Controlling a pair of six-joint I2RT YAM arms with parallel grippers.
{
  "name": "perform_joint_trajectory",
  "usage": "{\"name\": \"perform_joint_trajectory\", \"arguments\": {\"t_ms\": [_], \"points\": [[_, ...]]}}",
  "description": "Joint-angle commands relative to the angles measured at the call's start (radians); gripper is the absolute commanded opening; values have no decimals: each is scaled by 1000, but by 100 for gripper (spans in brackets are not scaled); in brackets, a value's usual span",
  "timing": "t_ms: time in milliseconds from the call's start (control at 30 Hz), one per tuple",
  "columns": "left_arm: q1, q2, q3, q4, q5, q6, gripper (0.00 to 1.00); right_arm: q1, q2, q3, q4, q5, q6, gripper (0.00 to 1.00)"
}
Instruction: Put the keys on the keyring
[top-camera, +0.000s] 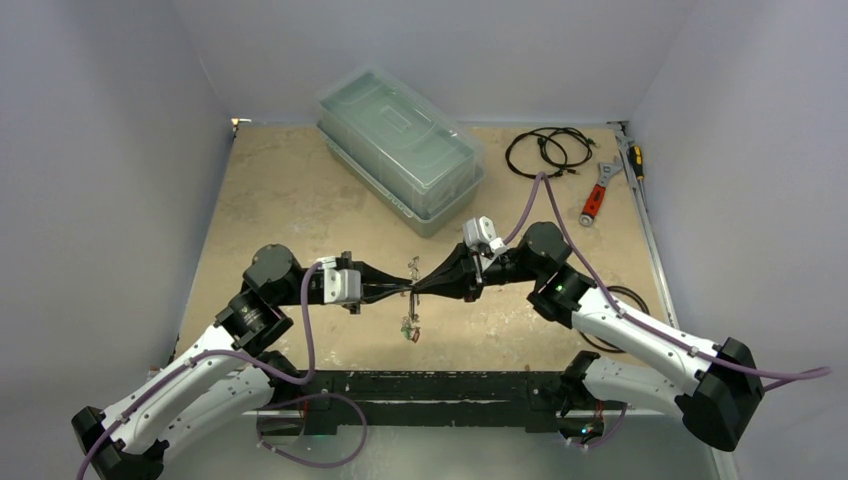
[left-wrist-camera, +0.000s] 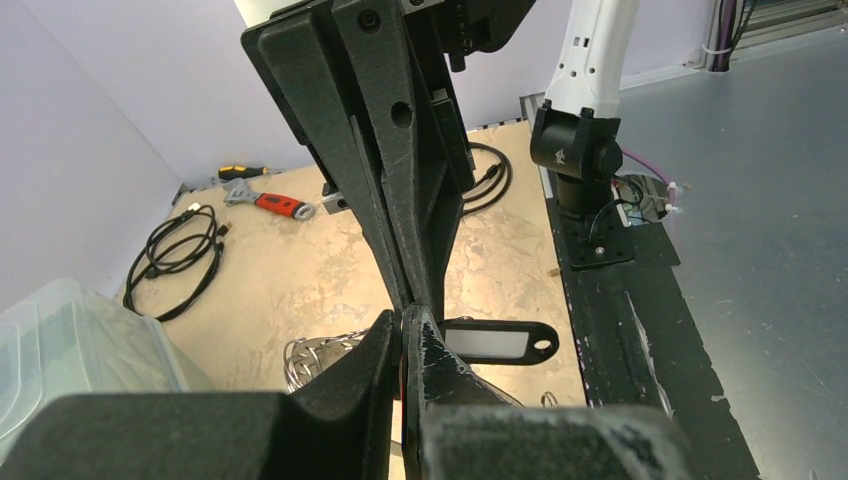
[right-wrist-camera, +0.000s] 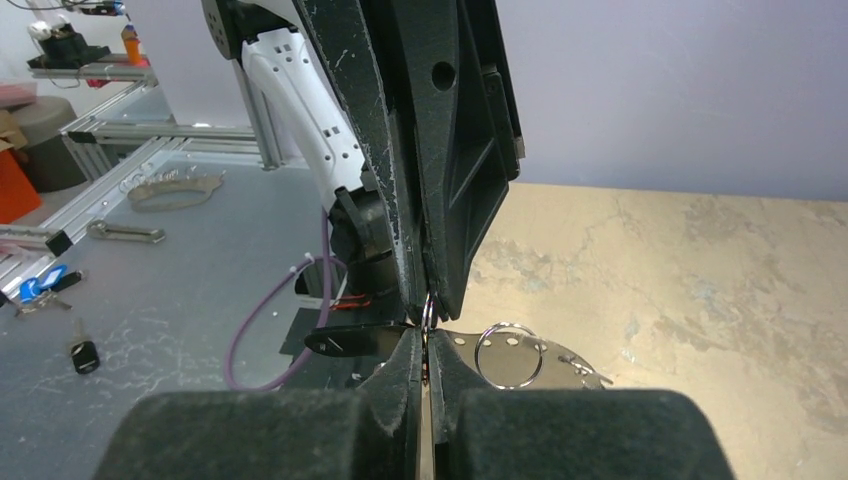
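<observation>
Two grippers meet tip to tip above the beige table (top-camera: 300, 200). Left gripper (left-wrist-camera: 402, 336) is pinched nearly closed and right gripper (right-wrist-camera: 427, 346) fully closed. One flat silver holed keyring (right-wrist-camera: 562, 365) hangs at the tips; which one grips it is unclear. One black plastic tag (left-wrist-camera: 495, 342) hangs beside it. Coloured keys (top-camera: 410, 328) dangle below; I cannot count them.

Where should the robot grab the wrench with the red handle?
By the red handle, coming straight down from above. The wrench lies flat on the table, so only its top is free. The handle is its long, straight part, and the fingers can close across it. The metal head lies nearer the screwdriver, so there is less room there.
</observation>
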Motion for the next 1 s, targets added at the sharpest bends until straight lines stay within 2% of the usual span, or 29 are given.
{"name": "perform_joint_trajectory", "arguments": {"t_ms": [0,167,300,600,700,833,967], "points": [[-4,-10,20,65,13,7,0,6,-2,40,29,1,-6,0],[-3,-10,20,60,10,10,0,6,-21,48,-26,35,-39,0],[-4,-8,27,41,9,27,0,6,-37,100,-175,94,-104,0],[-4,8,51,-68,-17,106,38,27,-27,244,-539,309,-244,0],[-4,2,59,-86,-44,134,45,48,8,351,-701,369,-273,0],[-3,-12,54,-129,-70,154,46,93,58,479,-897,498,-322,0],[-4,-9,59,-140,-63,167,40,147,59,521,-967,550,-341,0]]}}
